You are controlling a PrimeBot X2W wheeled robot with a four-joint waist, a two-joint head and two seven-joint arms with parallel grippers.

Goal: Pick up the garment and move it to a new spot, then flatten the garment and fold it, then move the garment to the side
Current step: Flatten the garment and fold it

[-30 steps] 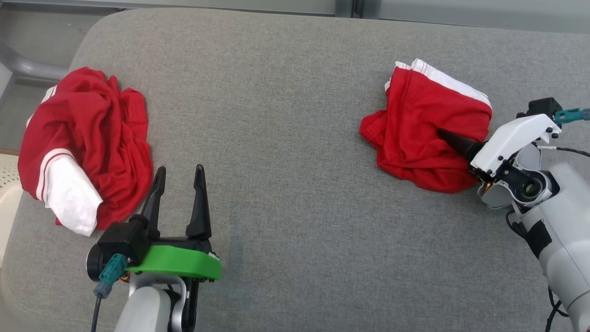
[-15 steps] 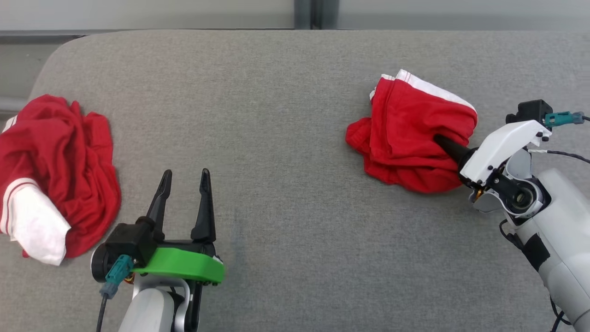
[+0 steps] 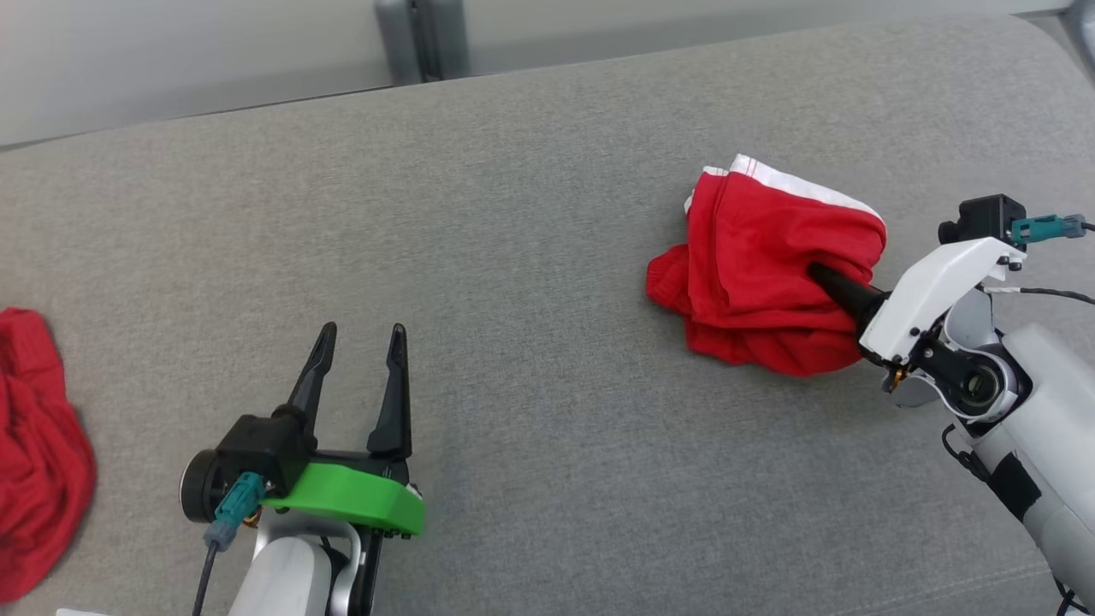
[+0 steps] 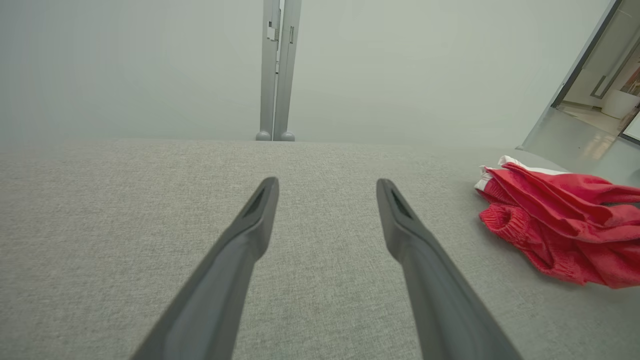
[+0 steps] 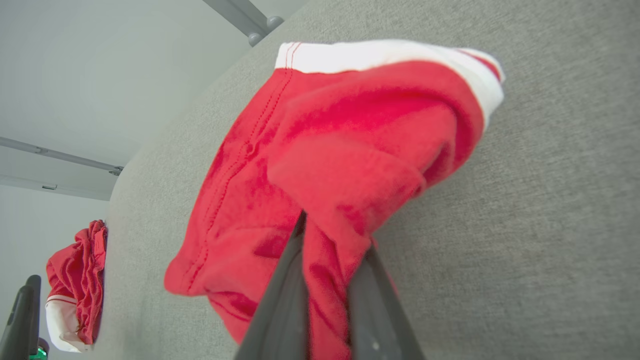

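Note:
The garment (image 3: 761, 265) is red with a white band and lies crumpled at the right of the grey padded surface (image 3: 530, 257). My right gripper (image 3: 821, 275) reaches into its right side, fingertips buried in the cloth. In the right wrist view the two fingers (image 5: 292, 260) pinch a red fold of the garment (image 5: 325, 150), which bunches up around them. My left gripper (image 3: 362, 334) hovers open at the lower left, far from the garment, with nothing between its fingers (image 4: 250, 225). The left wrist view has the garment (image 4: 560, 235) at its right edge.
A second red garment with a white part (image 3: 34, 445) lies at the far left edge of the surface, also seen as a distant red heap (image 5: 75, 270). A grey post (image 4: 277, 70) stands against the pale wall behind the surface's rounded back edge.
My right gripper has shut on a fold of the garment, which is now bunched tighter. The head camera has turned, sliding the second garment toward the left edge. The left gripper stays open.

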